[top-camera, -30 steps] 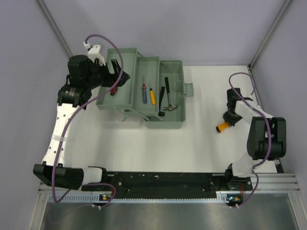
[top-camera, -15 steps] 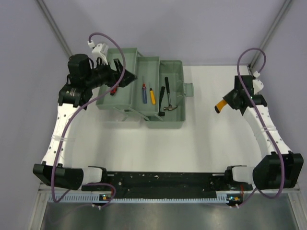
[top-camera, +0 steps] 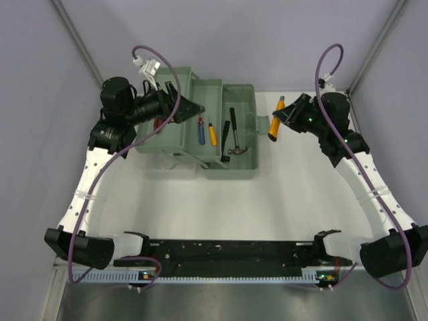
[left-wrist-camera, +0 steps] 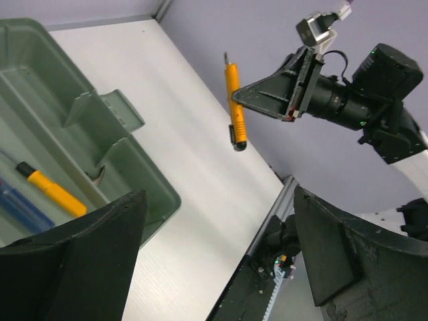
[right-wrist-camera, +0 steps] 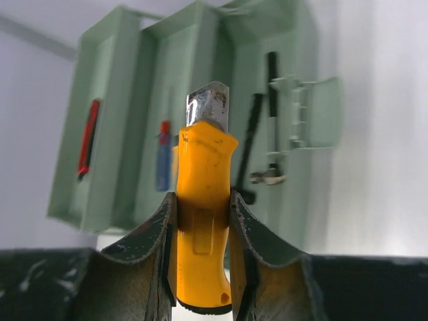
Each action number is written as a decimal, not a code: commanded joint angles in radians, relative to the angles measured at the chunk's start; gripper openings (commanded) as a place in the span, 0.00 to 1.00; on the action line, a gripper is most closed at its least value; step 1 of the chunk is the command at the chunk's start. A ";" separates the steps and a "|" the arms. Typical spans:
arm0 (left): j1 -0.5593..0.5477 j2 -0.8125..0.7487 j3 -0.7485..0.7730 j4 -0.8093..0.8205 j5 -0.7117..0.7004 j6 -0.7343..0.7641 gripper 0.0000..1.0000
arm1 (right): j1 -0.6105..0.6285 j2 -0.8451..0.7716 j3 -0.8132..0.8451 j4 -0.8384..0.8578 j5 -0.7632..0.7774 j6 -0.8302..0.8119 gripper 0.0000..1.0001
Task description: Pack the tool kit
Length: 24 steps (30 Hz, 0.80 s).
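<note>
The pale green toolbox [top-camera: 237,170] stands open at the back left, its tiers spread out. In it lie a red knife [top-camera: 158,124], a blue screwdriver [top-camera: 201,131], a yellow screwdriver [top-camera: 212,135], a black-handled tool [top-camera: 225,134] and a small hammer [top-camera: 235,134]. My right gripper [right-wrist-camera: 202,200] is shut on the yellow utility knife [right-wrist-camera: 202,227], held in the air just right of the toolbox handle [top-camera: 262,124]. The same knife [left-wrist-camera: 233,107] shows in the left wrist view. My left gripper [top-camera: 192,107] hovers open and empty over the left tiers.
Purple walls and aluminium corner posts [top-camera: 374,47] close in the white table [top-camera: 301,200] at the back and sides. The black base rail [top-camera: 227,254] runs along the near edge. Cables loop above both wrists.
My right arm lifted the yellow knife off the table at the right and swung it back and left to the toolbox. My left gripper shifted right over the trays.
</note>
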 commanded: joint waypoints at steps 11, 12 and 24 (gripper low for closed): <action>-0.139 -0.028 -0.086 0.519 0.150 -0.314 0.93 | 0.182 0.057 0.132 0.611 -0.507 0.107 0.00; -0.156 -0.023 -0.092 0.527 0.150 -0.311 0.93 | 0.193 0.070 0.136 0.657 -0.519 0.144 0.00; -0.217 0.013 -0.133 0.616 0.173 -0.342 0.94 | 0.300 0.205 0.185 0.966 -0.576 0.391 0.00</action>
